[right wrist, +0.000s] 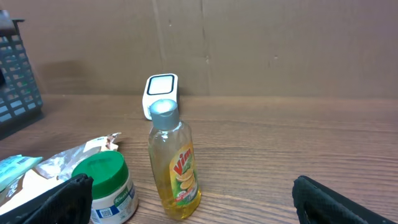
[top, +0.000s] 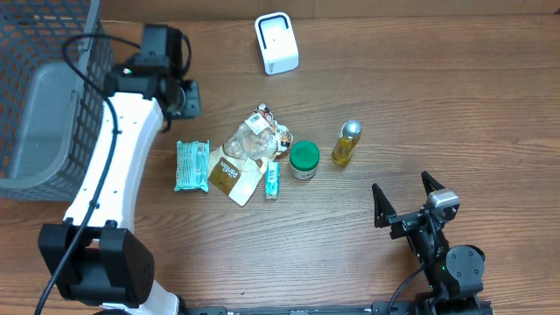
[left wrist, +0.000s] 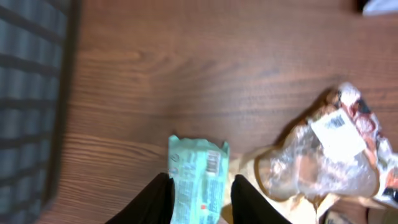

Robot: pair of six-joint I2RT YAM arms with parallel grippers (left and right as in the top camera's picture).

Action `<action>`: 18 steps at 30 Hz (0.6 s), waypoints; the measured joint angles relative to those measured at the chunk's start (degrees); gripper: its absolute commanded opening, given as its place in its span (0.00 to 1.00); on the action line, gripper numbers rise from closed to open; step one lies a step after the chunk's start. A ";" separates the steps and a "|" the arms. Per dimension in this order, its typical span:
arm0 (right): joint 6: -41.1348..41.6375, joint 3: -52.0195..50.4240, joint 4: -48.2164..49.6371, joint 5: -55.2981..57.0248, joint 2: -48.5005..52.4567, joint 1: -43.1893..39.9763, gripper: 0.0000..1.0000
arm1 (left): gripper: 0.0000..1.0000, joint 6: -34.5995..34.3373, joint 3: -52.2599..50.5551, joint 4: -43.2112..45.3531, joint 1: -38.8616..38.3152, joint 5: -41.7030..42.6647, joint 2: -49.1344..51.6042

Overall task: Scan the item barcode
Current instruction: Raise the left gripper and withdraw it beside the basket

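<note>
Overhead puts the left gripper (top: 187, 98) in the upper left, up-frame of the teal packet (top: 192, 166), which lies left of centre beside the clear bag (top: 249, 140). Only the left wrist cam shows the jaws partly apart, gripping nothing, plus the packet's barcode. The right gripper (top: 405, 197), lower right, is wide open. Its cam alone shows the Vim bottle (right wrist: 176, 168) label, with the white scanner (right wrist: 160, 90) behind.

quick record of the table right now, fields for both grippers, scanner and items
left gripper: open, pointed at teal plastic packet, not gripping
right gripper: open wide, empty
scanner: white box scanner, far side, no item at it
items: clear plastic snack bag, green-lidded white jar, upright yellow dish-soap bottle
bin: grey mesh basket, left edge
</note>
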 measured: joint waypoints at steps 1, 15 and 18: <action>0.00 0.00 0.02 0.00 0.00 0.02 1.00 | 0.37 0.09 1.07 -0.42 0.55 -0.35 0.00; 0.00 0.00 0.04 0.00 0.00 0.02 1.00 | 1.00 0.09 2.51 -2.16 8.59 -1.81 0.00; 0.02 0.00 -0.02 0.00 0.00 0.02 1.00 | 1.00 0.11 2.51 -2.19 8.57 -1.81 0.00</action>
